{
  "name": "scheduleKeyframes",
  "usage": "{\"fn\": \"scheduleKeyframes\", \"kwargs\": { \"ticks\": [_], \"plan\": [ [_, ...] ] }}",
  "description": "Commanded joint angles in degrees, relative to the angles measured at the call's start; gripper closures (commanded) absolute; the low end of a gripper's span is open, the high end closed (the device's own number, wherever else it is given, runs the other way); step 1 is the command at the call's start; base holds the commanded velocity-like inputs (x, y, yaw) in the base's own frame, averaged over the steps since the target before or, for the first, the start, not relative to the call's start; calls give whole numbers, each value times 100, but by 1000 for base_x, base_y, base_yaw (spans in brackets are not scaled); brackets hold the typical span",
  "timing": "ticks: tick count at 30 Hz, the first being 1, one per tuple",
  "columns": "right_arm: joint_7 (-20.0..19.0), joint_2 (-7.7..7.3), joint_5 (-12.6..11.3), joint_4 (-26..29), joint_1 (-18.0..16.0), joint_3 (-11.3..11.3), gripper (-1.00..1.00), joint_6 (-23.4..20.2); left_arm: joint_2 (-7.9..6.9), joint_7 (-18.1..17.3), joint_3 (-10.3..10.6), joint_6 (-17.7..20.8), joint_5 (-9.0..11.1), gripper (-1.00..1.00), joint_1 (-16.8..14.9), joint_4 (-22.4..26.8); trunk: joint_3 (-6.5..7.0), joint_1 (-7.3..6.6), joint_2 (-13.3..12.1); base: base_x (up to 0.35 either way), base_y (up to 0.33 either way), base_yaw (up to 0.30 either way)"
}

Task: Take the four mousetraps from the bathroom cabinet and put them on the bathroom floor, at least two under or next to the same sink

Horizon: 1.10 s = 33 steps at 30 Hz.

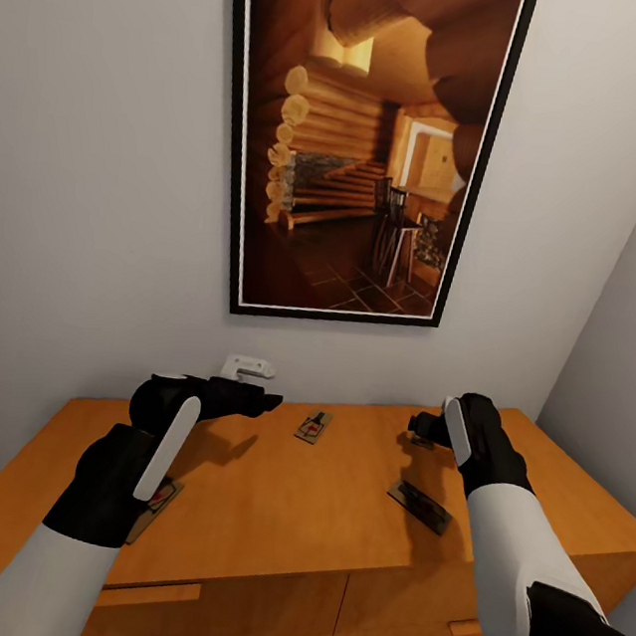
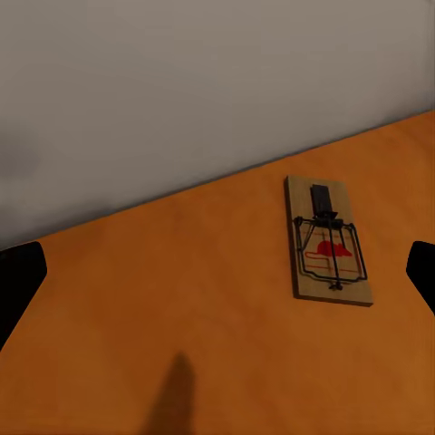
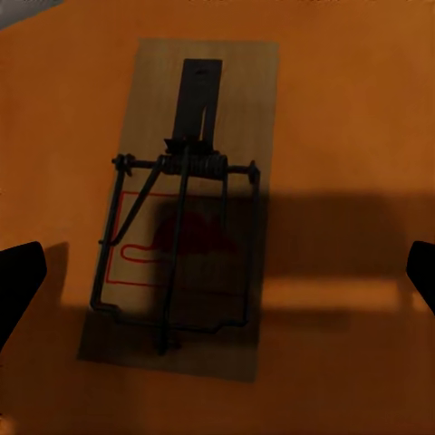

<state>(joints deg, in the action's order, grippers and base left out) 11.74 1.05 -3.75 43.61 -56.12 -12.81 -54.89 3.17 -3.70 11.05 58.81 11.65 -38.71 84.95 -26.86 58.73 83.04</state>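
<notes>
Head view, mousetraps [image 1: 313, 427] on cabinet [image 1: 331, 521], both pincers released, left [image 1: 265, 400], right [image 1: 416, 426].

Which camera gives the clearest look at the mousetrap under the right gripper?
The right wrist view: the mousetrap lies close up on the cabinet top, its spring, bar and red spot plain. The head view shows something small and dark at the right gripper, too small to identify. The left wrist view frames a different trap.

Soft overhead light, faint shadows
</notes>
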Motion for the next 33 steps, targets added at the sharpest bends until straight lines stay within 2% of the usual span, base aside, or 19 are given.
{"fn": "scheduleKeyframes", "kwargs": {
  "ticks": [1,15,23,33],
  "plan": [
    [39,6,-42,4,-5,-18,-100,-8,1,-26,-5,25,-14,-100,-4,4,-7,0,4,0,0,0],
    [67,16,-36,-112,-5,-13,-100,148,6,-26,1,25,-14,-100,-4,4,-7,0,4,0,0,0],
    [80,128,-18,-155,-5,-12,-100,184,7,-26,2,25,-14,-100,-4,4,-7,0,4,0,0,0],
    [88,168,-10,-322,-5,-8,-100,332,7,-26,3,25,-14,-100,-4,4,-7,0,4,0,0,0]
  ]
}}
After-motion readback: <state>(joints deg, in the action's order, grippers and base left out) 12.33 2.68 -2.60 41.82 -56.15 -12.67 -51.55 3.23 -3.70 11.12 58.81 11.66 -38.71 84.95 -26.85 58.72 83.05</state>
